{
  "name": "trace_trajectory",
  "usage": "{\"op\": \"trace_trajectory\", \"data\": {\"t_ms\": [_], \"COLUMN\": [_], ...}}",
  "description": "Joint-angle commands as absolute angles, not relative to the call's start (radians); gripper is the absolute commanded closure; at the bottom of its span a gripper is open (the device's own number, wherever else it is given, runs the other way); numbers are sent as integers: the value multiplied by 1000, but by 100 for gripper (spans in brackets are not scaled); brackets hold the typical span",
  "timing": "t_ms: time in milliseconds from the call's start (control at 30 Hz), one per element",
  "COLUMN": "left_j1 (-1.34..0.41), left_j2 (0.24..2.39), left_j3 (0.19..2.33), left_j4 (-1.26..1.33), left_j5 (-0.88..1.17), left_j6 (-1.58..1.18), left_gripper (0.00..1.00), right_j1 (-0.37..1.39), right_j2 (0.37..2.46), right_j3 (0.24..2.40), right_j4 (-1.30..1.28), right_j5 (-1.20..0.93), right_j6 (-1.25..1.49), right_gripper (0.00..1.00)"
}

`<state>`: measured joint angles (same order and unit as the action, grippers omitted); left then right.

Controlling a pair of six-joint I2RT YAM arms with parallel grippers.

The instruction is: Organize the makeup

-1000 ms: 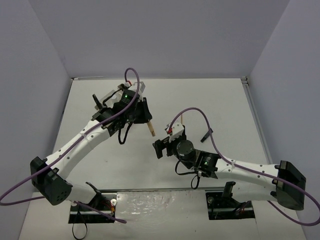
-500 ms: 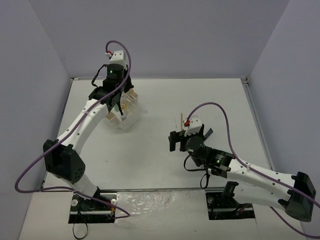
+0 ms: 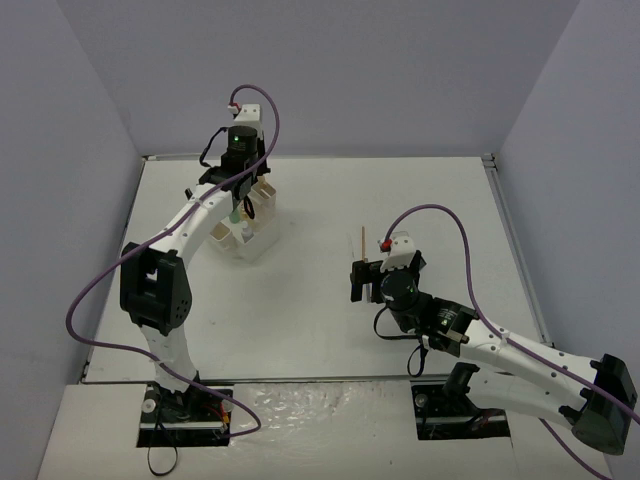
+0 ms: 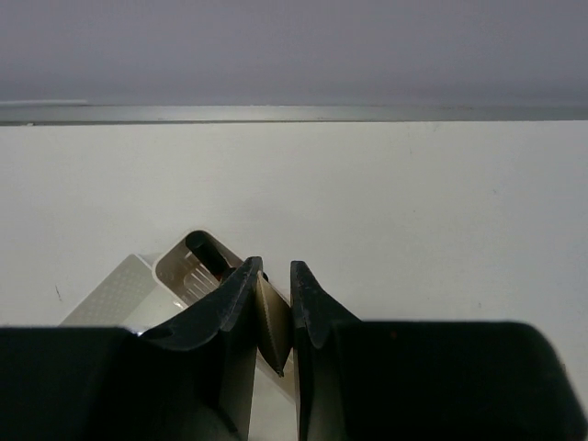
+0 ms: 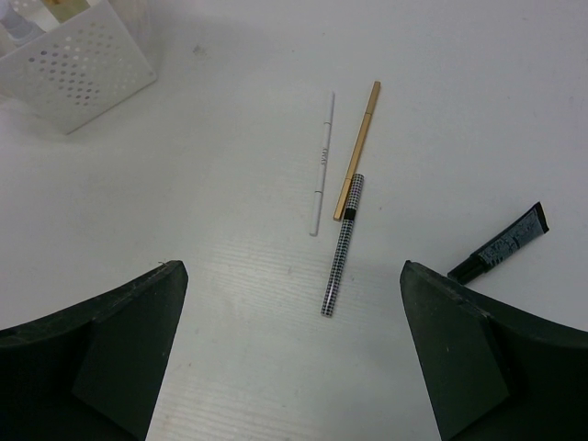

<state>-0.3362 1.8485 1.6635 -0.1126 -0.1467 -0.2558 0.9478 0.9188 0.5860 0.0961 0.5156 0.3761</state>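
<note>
Left end effector (image 4: 276, 268) shifted, pinching stick (image 4: 268, 320); tube (image 5: 501, 246) unreadable

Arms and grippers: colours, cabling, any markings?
The left arm and right arm have white shells with black joints. A purple cable loops along each. The left gripper and right gripper have black wedge-shaped fingers. No markings visible; a green light glows near the left wrist.

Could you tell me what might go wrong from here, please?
1. The gold stick, white stick and checkered stick lie close together under the open right gripper; it may catch two or scatter them.
2. The left gripper pinches a tan stick above the white box; released off-centre, it could miss the compartment.
</note>
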Motion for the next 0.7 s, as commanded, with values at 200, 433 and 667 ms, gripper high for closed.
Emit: {"op": "trace_trajectory", "data": {"t_ms": [200,433,667], "left_j1": [-328,-328,-327], "left_j2": [1859,1863,1836], "left_j3": [1622,1588,1575], "left_j4": [111,117,112], "left_j5": [-159,-182,-188], "left_j6": [-171,-169,-182], "left_gripper": [99,89,66], "right_j1": [932,920,854], "right_j2": [890,865,879], "right_j3": [588,590,618], "right_j4": [83,18,-116], "right_j5": [556,615,644], "right_j6": [422,477,598], "right_gripper": [2,2,3]}}
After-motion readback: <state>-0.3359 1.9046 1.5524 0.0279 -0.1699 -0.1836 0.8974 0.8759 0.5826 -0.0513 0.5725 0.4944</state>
